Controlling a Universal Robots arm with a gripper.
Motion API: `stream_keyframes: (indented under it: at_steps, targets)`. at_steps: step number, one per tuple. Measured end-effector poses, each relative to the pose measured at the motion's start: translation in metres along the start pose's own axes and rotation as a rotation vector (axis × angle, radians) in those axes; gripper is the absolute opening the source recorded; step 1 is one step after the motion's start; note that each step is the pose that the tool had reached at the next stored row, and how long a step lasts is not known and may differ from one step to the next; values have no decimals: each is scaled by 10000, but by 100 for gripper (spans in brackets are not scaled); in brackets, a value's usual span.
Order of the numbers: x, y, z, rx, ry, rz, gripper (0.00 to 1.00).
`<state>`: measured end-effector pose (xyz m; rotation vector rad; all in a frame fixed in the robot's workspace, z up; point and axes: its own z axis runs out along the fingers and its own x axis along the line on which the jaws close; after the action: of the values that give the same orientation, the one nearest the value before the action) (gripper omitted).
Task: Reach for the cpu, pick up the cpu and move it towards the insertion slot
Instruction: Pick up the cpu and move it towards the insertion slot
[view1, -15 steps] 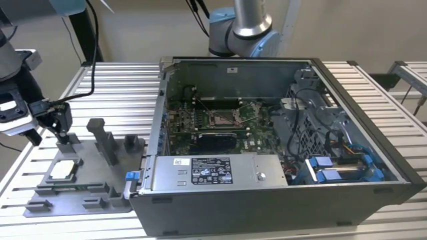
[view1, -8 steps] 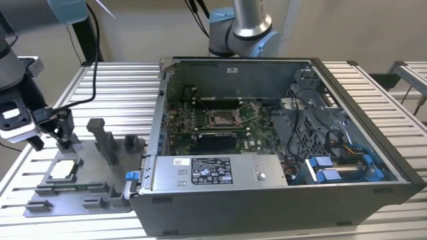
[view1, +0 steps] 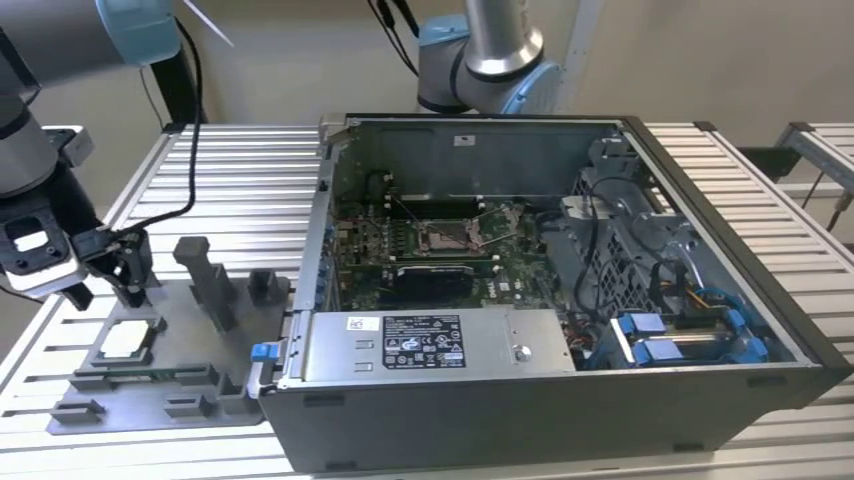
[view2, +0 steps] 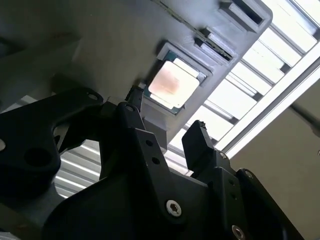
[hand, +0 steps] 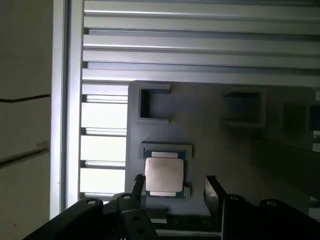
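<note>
Hanging wide open and empty at the exterior view's lower left, the gripper (view1: 107, 293) faces a chip (view1: 123, 338) that looks light, stiff and fragile, best pinched by opposite edges.

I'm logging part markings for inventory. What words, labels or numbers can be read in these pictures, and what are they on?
No text reads clearly.
White label on the power supply: printed lines and symbols, too small to read.
Small white sticker on the computer case back wall: too small to read.
cpu, in both wrist views: pale top, no marking legible.
</note>
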<state>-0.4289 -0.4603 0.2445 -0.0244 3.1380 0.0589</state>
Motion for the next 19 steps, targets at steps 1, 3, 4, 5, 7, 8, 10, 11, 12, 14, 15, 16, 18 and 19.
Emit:
stream_keyframes:
  at_steps: [1,3,4,5,7,8,10,11,12,14,15,16,18,19]
  targets:
    - [0,-2,18,0,0,1,100]
    - [1,-6,55,0,-1,1,100]
    - [2,-8,73,0,0,2,100]
    - [3,-9,91,0,0,3,100]
    - [6,-12,128,0,-1,3,100]
    - [14,-12,145,0,1,5,100]
    - [26,-14,181,0,0,9,100]
    - [30,-14,200,0,-1,11,100]
    - [33,-15,218,0,-2,12,100]
    - [36,-16,254,0,-1,13,100]
    - [37,-17,272,0,-1,13,100]
    - [39,-19,289,0,-1,12,100]
    - [43,-23,326,-1,-2,13,100]
    - [45,-25,344,1,0,14,100]
